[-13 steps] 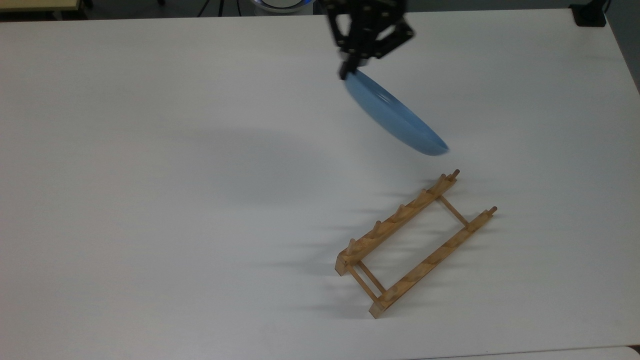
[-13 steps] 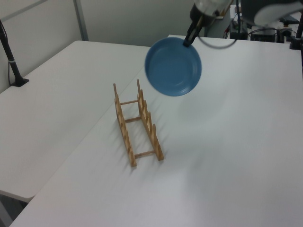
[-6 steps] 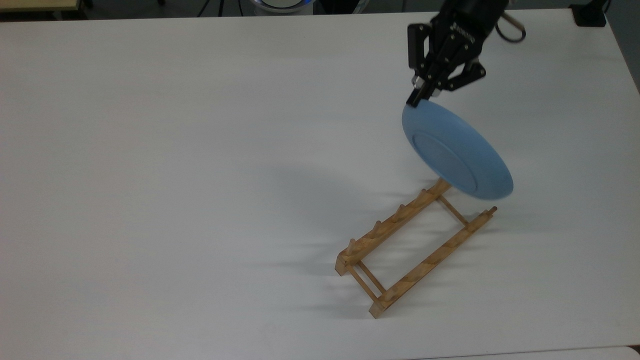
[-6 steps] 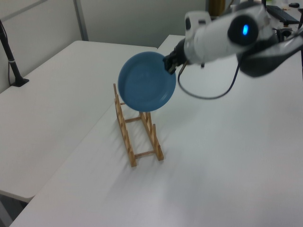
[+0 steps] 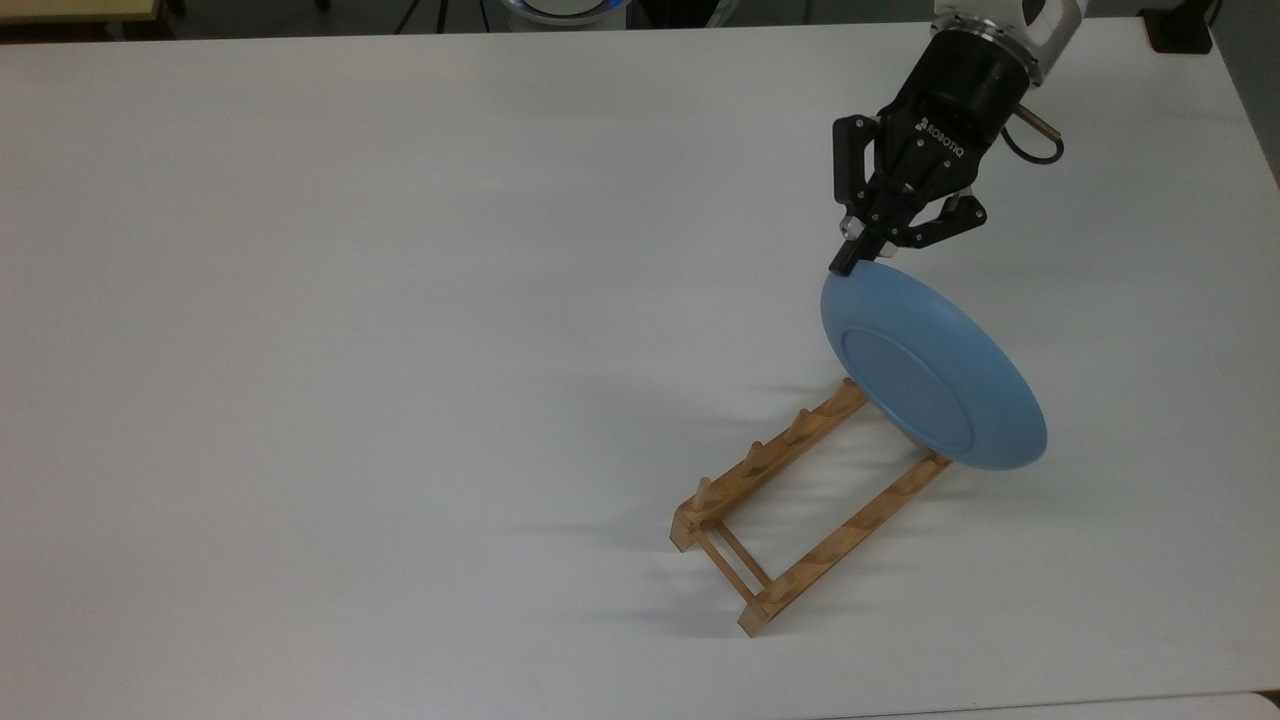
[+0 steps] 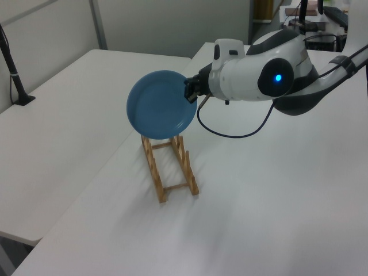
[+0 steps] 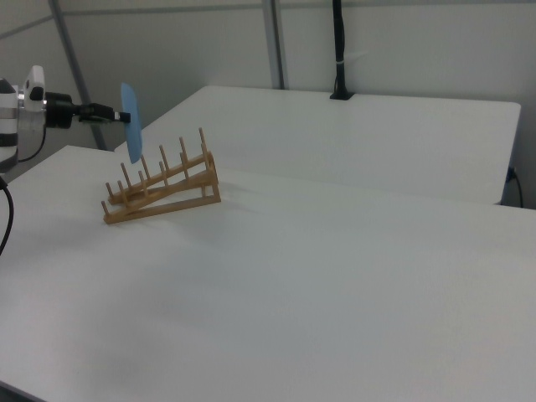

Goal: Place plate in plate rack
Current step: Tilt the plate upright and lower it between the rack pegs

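Note:
The light-blue plate [image 5: 930,370] hangs upright in the air, its plain underside and foot ring facing the top view. My gripper [image 5: 856,257] is shut on its upper rim. The plate covers the upper-right end of the light-wood plate rack [image 5: 795,510], which lies on the white table. In the left view the plate [image 6: 161,104] shows its inside, just above the rack's [image 6: 169,167] far end, with my gripper [image 6: 189,92] on its right edge. In the right view the plate [image 7: 131,121] is edge-on, above the pegs at the left end of the rack [image 7: 159,188], held by my gripper [image 7: 115,116].
The white table [image 5: 400,300] stretches wide on the top view's left. A black clamp block [image 5: 1180,30] sits at its far right corner. A black post [image 6: 14,75] stands on the neighbouring table, and a seam runs between the two tables [image 7: 352,193].
My gripper has carried the plate right and down in the top view, from beside the rack to over its end. The plate has turned its underside to the top view. The rack has not moved.

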You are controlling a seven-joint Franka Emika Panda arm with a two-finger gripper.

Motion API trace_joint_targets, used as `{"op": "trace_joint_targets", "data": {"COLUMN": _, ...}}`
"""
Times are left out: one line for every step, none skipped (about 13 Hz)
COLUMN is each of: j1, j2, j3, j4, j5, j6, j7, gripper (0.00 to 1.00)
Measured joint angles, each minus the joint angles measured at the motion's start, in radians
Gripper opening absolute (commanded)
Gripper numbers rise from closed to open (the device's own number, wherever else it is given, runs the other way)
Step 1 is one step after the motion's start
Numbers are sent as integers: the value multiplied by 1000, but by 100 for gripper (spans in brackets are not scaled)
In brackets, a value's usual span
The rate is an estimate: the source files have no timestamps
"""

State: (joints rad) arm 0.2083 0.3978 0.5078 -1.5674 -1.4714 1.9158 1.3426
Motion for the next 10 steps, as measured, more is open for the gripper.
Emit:
{"op": "trace_joint_targets", "data": {"j1": 6, "j2": 5, "j3": 0, "j4": 4, "j5": -1, "j6": 0, "j7": 6, "gripper": 0}}
{"op": "trace_joint_targets", "data": {"j1": 18, "j2": 11, "j3": 0, "j4": 7, "j5": -7, "j6": -2, "j7": 18, "gripper": 0}}
{"op": "trace_joint_targets", "data": {"j1": 26, "j2": 15, "j3": 0, "j4": 7, "j5": -9, "j6": -6, "j7": 24, "gripper": 0}}
{"op": "trace_joint_targets", "data": {"j1": 36, "j2": 20, "j3": 0, "j4": 7, "j5": -11, "j6": -14, "j7": 28, "gripper": 0}}
{"op": "trace_joint_targets", "data": {"j1": 46, "j2": 29, "j3": 0, "j4": 7, "j5": -11, "j6": -28, "j7": 35, "gripper": 0}}
{"op": "trace_joint_targets", "data": {"j1": 53, "j2": 39, "j3": 0, "j4": 7, "j5": -11, "j6": -39, "j7": 42, "gripper": 0}}
{"op": "trace_joint_targets", "data": {"j1": 59, "j2": 48, "j3": 0, "j4": 7, "j5": -14, "j6": -46, "j7": 46, "gripper": 0}}
{"op": "trace_joint_targets", "data": {"j1": 61, "j2": 55, "j3": 0, "j4": 7, "j5": -18, "j6": -52, "j7": 49, "gripper": 0}}
{"op": "trace_joint_targets", "data": {"j1": 64, "j2": 64, "j3": 0, "j4": 7, "j5": -23, "j6": -62, "j7": 60, "gripper": 0}}
{"op": "trace_joint_targets", "data": {"j1": 65, "j2": 71, "j3": 0, "j4": 7, "j5": -28, "j6": -63, "j7": 69, "gripper": 0}}
